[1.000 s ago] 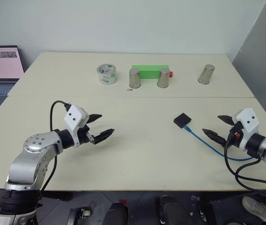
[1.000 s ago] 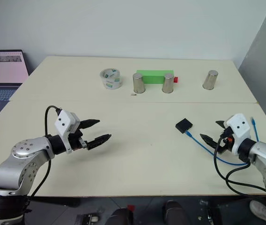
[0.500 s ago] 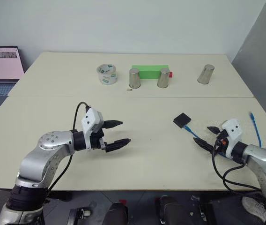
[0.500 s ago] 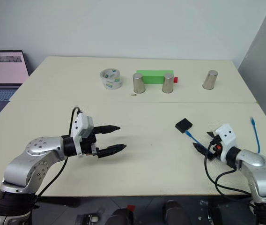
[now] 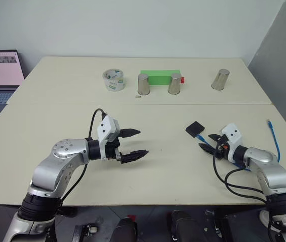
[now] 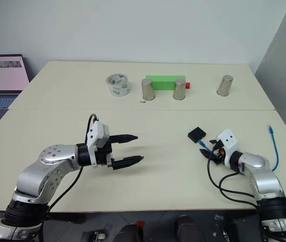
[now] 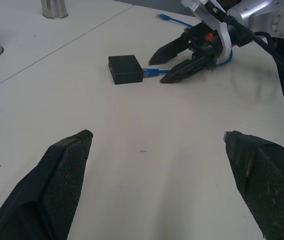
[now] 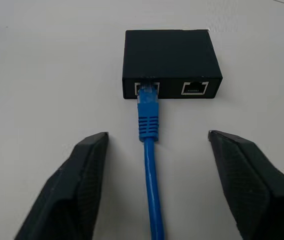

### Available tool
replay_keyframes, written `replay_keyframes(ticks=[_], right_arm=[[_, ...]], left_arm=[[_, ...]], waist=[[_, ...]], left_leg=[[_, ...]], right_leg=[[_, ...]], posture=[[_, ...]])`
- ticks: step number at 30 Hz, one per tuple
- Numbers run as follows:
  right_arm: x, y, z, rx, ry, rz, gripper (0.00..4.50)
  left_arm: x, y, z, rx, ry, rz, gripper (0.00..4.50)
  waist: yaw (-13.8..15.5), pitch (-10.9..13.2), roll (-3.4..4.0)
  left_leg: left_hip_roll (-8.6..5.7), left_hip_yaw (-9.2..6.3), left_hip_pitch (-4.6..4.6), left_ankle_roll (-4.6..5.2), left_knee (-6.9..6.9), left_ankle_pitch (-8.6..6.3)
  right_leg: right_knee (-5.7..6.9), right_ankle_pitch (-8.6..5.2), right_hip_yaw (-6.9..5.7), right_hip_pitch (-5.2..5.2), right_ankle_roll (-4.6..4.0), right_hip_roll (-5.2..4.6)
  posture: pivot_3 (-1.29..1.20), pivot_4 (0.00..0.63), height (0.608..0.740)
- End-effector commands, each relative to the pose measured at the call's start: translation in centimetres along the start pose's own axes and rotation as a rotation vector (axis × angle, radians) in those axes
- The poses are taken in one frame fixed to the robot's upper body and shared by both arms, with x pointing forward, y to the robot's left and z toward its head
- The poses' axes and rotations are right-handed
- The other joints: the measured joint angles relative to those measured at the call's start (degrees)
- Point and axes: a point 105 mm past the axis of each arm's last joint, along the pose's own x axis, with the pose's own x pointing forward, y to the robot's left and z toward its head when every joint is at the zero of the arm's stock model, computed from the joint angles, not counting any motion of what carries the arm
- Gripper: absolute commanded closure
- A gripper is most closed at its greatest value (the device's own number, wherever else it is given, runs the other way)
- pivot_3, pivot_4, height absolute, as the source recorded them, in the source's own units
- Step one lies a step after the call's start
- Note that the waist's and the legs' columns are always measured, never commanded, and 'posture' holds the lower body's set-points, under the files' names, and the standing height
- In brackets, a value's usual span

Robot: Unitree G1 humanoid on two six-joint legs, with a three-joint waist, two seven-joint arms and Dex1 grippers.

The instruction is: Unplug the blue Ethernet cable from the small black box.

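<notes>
Right gripper [image 8: 154, 185] straddles the blue Ethernet cable [image 8: 149, 165], seemingly untouched.

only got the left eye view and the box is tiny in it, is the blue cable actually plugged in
observer: yes, the right wrist view shows the blue Ethernet cable with its plug seated in a port on the small black box
operator: how many ports on that face
observer: two, side by side; the second port is empty
operator: is the right gripper on the cable yet
observer: no, the right gripper is open, with its fingers on either side of the cable and neither touching it
</notes>
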Motion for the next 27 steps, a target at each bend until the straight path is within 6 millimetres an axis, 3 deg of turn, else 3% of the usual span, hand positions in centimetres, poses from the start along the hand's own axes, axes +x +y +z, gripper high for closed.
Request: replay_keyframes(ticks=[1, 8, 10, 12, 14, 18, 20, 27], right_arm=[[0.5, 0.0, 1.2, -0.056, -0.017, 0.028, 2.31], [1.5, 0.2, 1.9, -0.081, -0.018, 0.063, 4.09], [1.6, 0.3, 2.4, -0.134, -0.021, 0.077, 4.35], [1.6, 0.6, 3.1, -0.226, -0.026, 0.092, 4.37], [1.4, 1.5, 4.5, -0.449, -0.055, 0.124, 4.37], [1.3, 4.8, 7.5, -0.871, -0.188, 0.208, 4.38], [1.2, 6.3, 7.7, -1.058, -0.235, 0.263, 4.39], [1.1, 9.8, 9.5, -1.226, -0.428, 0.342, 4.39]], left_arm=[[0.2, 0.3, 0.3, 0.026, -0.019, 0.013, 0.0], [0.6, 0.5, -0.2, 0.012, -0.016, 0.015, 0.0], [0.7, 0.6, -0.2, -0.004, -0.021, 0.019, 0.0], [0.8, 0.7, -0.3, -0.034, -0.032, 0.023, 0.0], [0.7, 1.1, -0.1, -0.134, -0.077, 0.031, 0.0], [0.4, 1.4, 0.2, -0.345, -0.157, 0.009, 0.0], [0.4, 1.2, 0.3, -0.423, -0.175, -0.02, 0.0], [1.3, -0.3, 0.8, -0.539, -0.194, -0.125, 0.0]], waist=[[-0.04, 0.0, 0.0], [-0.12, 0.0, 0.0], [-0.12, 0.0, 0.0], [-0.11, 0.0, 0.0], [-0.11, 0.0, 0.0], [-0.26, 0.03, 0.04], [-0.37, 0.03, 0.04], [-0.1, 0.03, 0.03]], left_leg=[[0.0, 0.0, 0.0, 0.0, 0.0, 0.0], [0.0, -0.01, 0.01, 0.0, 0.01, 0.0], [0.0, 0.01, 0.01, 0.0, 0.02, 0.0], [0.0, -0.01, 0.01, 0.0, 0.02, 0.0], [0.0, -0.01, 0.01, 0.0, 0.01, 0.0], [0.02, -0.01, -0.01, 0.0, 0.02, 0.0], [0.02, -0.02, 0.02, 0.0, 0.01, 0.0], [-0.01, -0.03, 0.02, -0.02, 0.05, 0.01]], right_leg=[[0.01, 0.0, 0.0, 0.0, 0.0, 0.0], [0.04, 0.0, 0.0, 0.0, 0.0, 0.0], [0.04, 0.01, 0.02, 0.0, 0.0, 0.0], [0.04, 0.01, 0.01, 0.0, 0.0, 0.0], [0.04, 0.01, 0.0, 0.0, 0.0, 0.0], [0.03, 0.01, -0.01, -0.02, 0.01, 0.0], [0.09, 0.0, -0.03, -0.03, 0.01, 0.01], [0.1, 0.01, -0.01, 0.01, 0.01, -0.01]], posture=[[0.0, 0.15, 0.74], [0.0, 0.15, 0.74], [0.0, 0.15, 0.74], [0.0, 0.15, 0.74], [0.0, 0.15, 0.74], [0.0, 0.15, 0.74], [0.0, 0.15, 0.74], [0.0, 0.15, 0.74]])
